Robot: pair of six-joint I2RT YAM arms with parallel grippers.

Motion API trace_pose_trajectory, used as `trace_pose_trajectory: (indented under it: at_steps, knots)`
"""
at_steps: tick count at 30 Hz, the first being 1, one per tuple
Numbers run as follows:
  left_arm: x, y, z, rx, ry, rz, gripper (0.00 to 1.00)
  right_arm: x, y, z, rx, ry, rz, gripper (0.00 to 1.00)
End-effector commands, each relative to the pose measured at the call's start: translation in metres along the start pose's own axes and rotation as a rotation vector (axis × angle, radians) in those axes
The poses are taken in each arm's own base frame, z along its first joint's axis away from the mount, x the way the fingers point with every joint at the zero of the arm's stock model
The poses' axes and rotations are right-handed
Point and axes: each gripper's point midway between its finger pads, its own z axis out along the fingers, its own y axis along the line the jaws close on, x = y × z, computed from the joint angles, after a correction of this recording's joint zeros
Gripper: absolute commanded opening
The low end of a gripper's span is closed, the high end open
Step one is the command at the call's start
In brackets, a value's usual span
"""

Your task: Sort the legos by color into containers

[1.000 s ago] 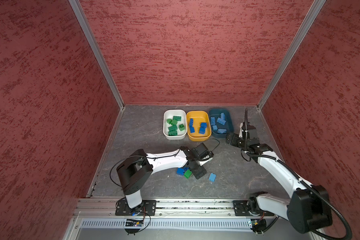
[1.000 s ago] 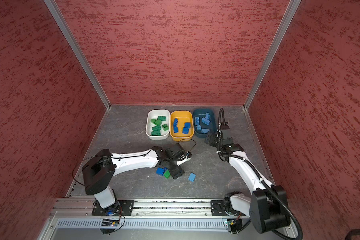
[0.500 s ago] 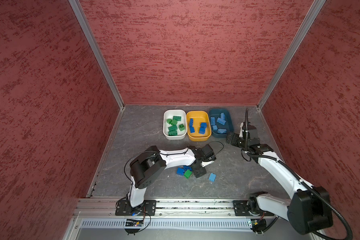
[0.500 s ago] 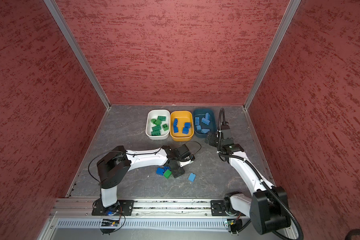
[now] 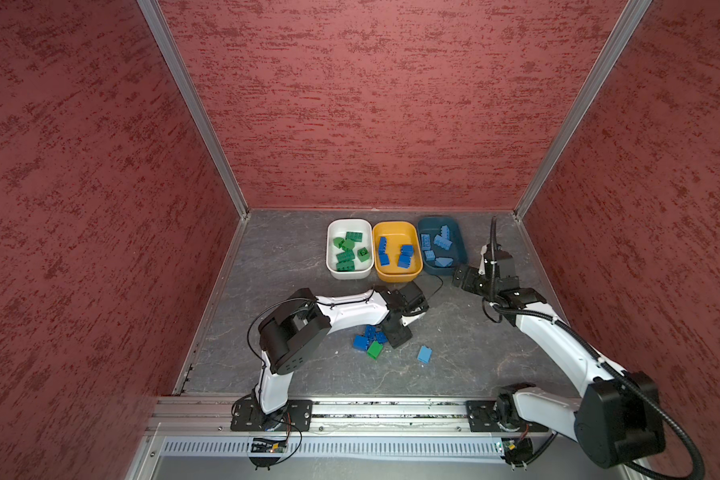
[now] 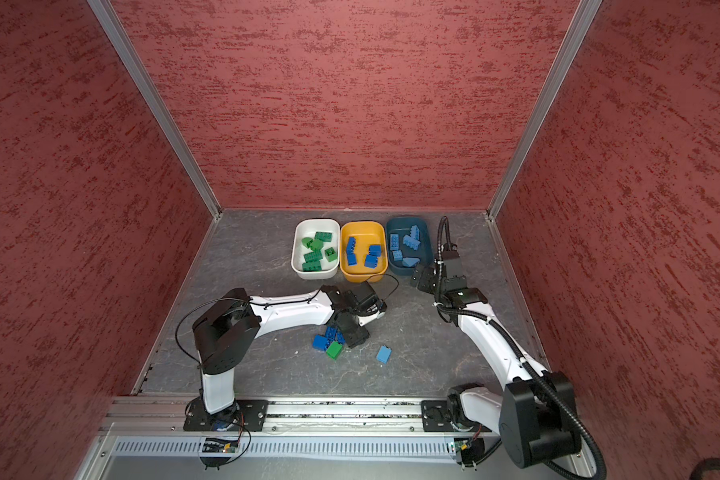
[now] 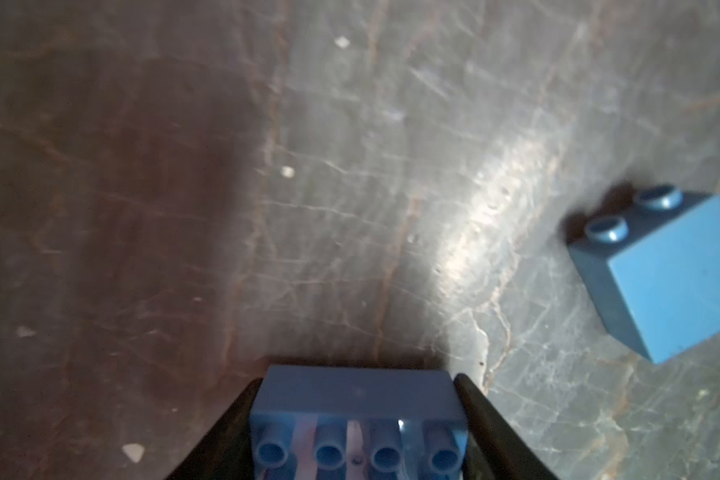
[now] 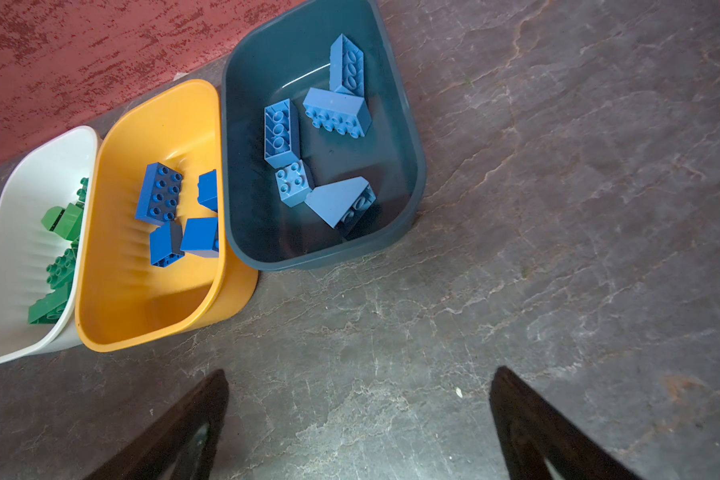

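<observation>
left gripper (image 7: 358, 378) pinches a blue brick (image 7: 356, 401) in its jaws, down at the surface (image 7: 350, 208). only the jaw ends hold it, so the brick may slip out when lifted. right gripper (image 8: 360, 372) hangs wide open, the teal tub (image 8: 421, 166) just ahead.
</observation>
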Motion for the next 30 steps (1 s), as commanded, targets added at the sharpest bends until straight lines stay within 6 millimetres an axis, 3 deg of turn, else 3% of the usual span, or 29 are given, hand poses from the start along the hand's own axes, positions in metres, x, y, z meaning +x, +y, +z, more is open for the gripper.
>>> trace_pose_trajectory:
  at_steps: [1,5,10,18,23,25,27,28,30]
  knots:
    - [-0.072,0.02,-0.045,0.027,-0.281,-0.166,0.44,-0.015,0.003,0.003,-0.021,-0.088,0.059,0.99]
    - [-0.137,0.045,-0.079,0.06,-0.496,-0.298,0.44,-0.031,0.007,0.004,-0.06,-0.165,0.134,0.99]
    - [-0.202,0.068,-0.094,0.082,-0.637,-0.408,0.45,-0.057,0.004,-0.003,-0.054,-0.276,0.234,0.99]
    - [-0.249,0.12,-0.07,0.071,-0.734,-0.636,0.46,-0.067,-0.008,-0.022,-0.032,-0.378,0.325,0.99]
    - [-0.288,0.109,-0.049,0.202,-0.738,-0.6,0.51,-0.06,-0.014,-0.028,-0.008,-0.365,0.301,0.99]
    - [-0.292,0.107,-0.037,0.18,-0.692,-0.595,0.58,-0.056,-0.015,-0.029,-0.005,-0.353,0.285,0.99]
    - [-0.289,0.111,-0.034,0.123,-0.655,-0.616,0.87,-0.054,-0.014,-0.029,-0.006,-0.342,0.267,0.99]
    - [-0.286,0.111,-0.035,0.11,-0.648,-0.62,0.95,-0.053,-0.014,-0.028,-0.005,-0.338,0.264,0.99]
    - [-0.281,0.112,-0.043,0.079,-0.646,-0.616,0.99,-0.052,-0.014,-0.028,-0.008,-0.335,0.259,0.99]
